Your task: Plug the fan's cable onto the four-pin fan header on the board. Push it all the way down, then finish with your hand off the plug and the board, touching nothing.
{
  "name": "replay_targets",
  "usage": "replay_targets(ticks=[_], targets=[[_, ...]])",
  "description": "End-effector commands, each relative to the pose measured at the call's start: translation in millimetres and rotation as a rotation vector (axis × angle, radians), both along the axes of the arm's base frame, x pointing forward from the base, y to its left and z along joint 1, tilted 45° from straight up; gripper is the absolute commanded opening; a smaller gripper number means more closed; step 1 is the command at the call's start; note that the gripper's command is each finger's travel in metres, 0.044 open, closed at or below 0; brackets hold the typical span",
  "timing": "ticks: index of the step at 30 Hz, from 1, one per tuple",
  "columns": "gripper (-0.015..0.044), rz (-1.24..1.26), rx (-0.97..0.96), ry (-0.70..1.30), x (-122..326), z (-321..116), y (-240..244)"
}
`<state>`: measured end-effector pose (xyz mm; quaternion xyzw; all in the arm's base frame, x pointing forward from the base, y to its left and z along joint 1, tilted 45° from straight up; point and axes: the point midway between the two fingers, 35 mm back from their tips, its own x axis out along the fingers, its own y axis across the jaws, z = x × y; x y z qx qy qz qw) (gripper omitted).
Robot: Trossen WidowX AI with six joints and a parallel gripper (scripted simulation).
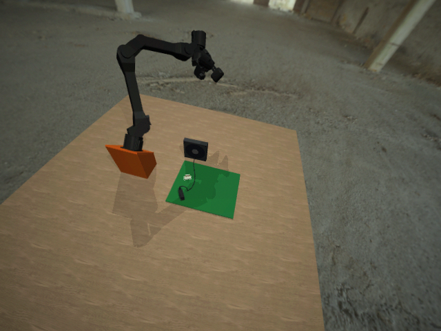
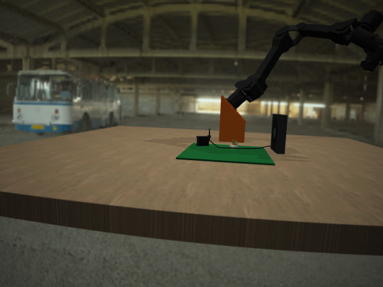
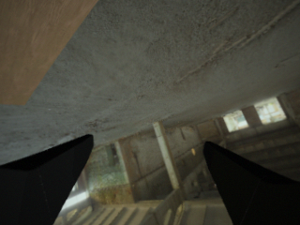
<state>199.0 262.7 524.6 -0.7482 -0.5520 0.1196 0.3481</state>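
Beyond the tabletop (image 1: 227, 270) (image 2: 154, 176) (image 3: 37, 42), exterior cuts off perhaps part of the gripper (image 1: 209, 75) (image 3: 149, 142)

Tool (image 2: 376, 66) (image 3: 149, 142) cut off by right edge in exterior view; header's (image 1: 187, 176) (image 2: 234, 146) 4 pins too small to count.

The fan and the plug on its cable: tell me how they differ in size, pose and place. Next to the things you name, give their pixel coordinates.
The square black fan (image 1: 200, 156) (image 2: 280, 134) is much larger than the small black plug (image 1: 181, 194) (image 2: 202, 141). The fan stands upright beyond the edge of the flat green board (image 1: 222, 194) (image 2: 228, 156); the plug sits low on the board. Both are dark and joined by one thin black cable (image 1: 194, 174) (image 2: 227, 147).
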Motion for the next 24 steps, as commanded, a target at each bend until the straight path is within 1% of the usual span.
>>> replay_targets(ticks=[1, 7, 13, 19, 24], targets=[[0.044, -0.097, -0.093, 0.12, 53.0, -54.3, -1.3], [0.044, -0.22, -0.207, 0.277, 114.0, -128.3, -19.5], [0.044, -0.327, -0.319, 0.44, 161.0, -206.9, -53.1], [0.044, -0.419, -0.413, 0.625, 189.7, -287.8, -99.7], [0.044, -0.482, -0.473, 0.798, 196.7, -355.0, -144.4]])
